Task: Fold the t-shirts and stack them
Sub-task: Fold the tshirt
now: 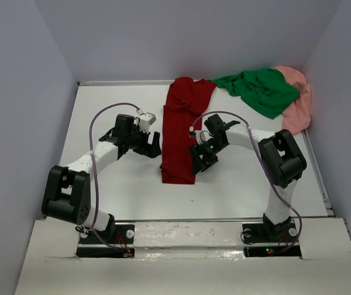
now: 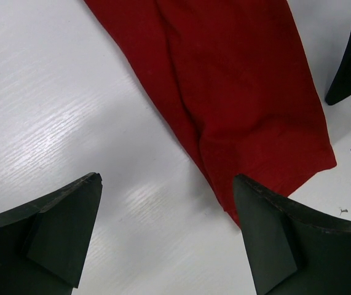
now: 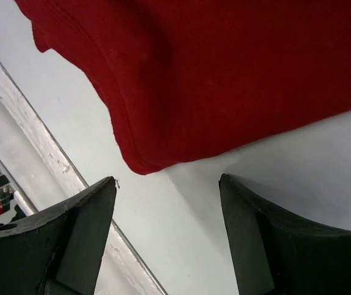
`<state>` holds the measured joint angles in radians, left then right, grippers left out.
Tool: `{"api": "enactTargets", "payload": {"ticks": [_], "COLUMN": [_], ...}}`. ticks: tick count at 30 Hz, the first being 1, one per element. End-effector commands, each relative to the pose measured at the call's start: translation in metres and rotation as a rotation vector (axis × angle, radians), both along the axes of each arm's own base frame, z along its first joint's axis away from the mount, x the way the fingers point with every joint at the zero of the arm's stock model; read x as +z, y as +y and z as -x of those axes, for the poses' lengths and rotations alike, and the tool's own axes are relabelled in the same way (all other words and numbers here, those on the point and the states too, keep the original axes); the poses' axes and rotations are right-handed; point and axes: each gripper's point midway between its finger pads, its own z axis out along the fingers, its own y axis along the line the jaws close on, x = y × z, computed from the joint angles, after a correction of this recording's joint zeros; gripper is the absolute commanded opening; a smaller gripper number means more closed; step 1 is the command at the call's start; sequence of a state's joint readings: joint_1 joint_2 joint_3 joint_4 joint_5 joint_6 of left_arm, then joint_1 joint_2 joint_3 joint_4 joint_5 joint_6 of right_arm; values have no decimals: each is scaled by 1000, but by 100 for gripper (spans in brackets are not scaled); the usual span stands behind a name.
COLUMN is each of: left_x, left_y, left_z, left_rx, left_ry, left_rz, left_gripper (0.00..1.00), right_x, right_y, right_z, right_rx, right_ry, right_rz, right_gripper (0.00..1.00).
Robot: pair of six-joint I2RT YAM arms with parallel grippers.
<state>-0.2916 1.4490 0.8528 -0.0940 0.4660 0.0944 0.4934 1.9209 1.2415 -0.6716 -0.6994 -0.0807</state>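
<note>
no legible text anywhere

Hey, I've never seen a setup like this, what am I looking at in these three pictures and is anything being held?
Two robot arms are bolted to a white table. One picture looks down from above; the other two come from cameras on each wrist. The left end effector and right end effector are both open, on either side of a red shirt folded into a long strip. Nothing is held. The black wedges in the close-ups are the fingers. A green shirt lies bunched on a pink shirt at the far right corner.
</note>
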Motion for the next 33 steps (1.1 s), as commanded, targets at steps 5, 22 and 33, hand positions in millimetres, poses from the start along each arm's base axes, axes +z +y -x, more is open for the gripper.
{"api": "enactTargets", "payload": {"ticks": [5,22,33], "left_x": [13,9,10], "left_y": [-5,-9,-14], "left_z": [-13,-13,-11], "left_rx": [9,0,-11], "left_ry": [-34,-18,-17], "left_rz": [28,30,24], "left_gripper": [96,96,96], "right_x": [3,-33,-96], "right_y": [22,41,19], "right_z": [12,38,61], "right_rx": [45,110,183], "right_ry": [-43,-44,47], "right_rz": [-31,91,376], "right_gripper": [74,72,69]}}
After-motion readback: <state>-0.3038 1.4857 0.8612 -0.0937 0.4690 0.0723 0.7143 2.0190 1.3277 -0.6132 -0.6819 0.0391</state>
